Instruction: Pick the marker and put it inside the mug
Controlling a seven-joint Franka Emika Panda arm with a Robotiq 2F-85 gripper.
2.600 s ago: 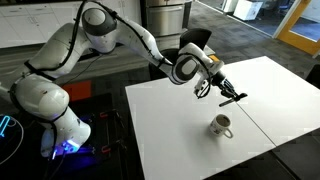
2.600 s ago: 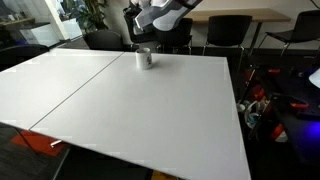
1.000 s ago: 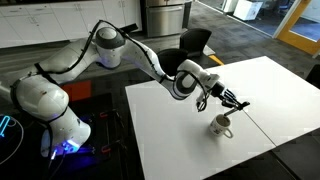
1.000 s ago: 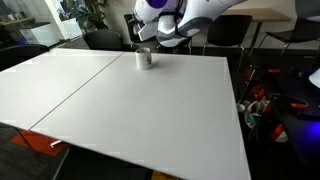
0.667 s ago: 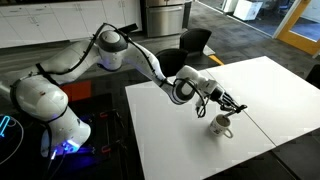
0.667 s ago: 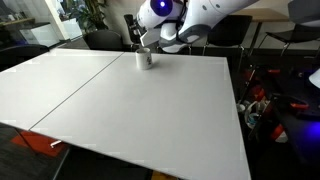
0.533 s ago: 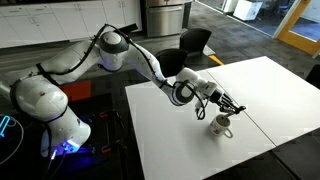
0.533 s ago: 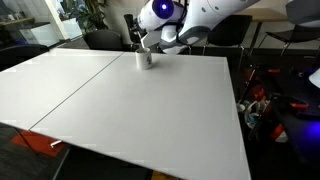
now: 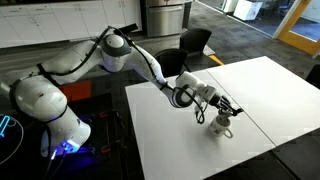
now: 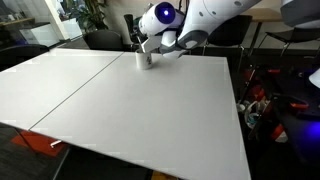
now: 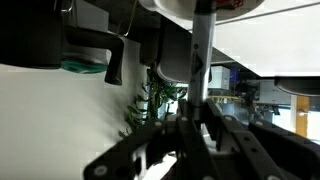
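The whitish mug stands on the white table, near a seam between two tabletops; it also shows in an exterior view. My gripper hangs right above the mug, also seen in an exterior view. It is shut on the marker, a thin silvery stick running from the jaws toward the mug's rim in the wrist view. In both exterior views the marker is too small to make out.
Black chairs stand behind the table, and more chairs show beyond the far edge. A green plant stands at the back. The robot base sits beside the table.
My gripper with the marker has come down and in toward the mug, from beside and above it to directly over its opening.
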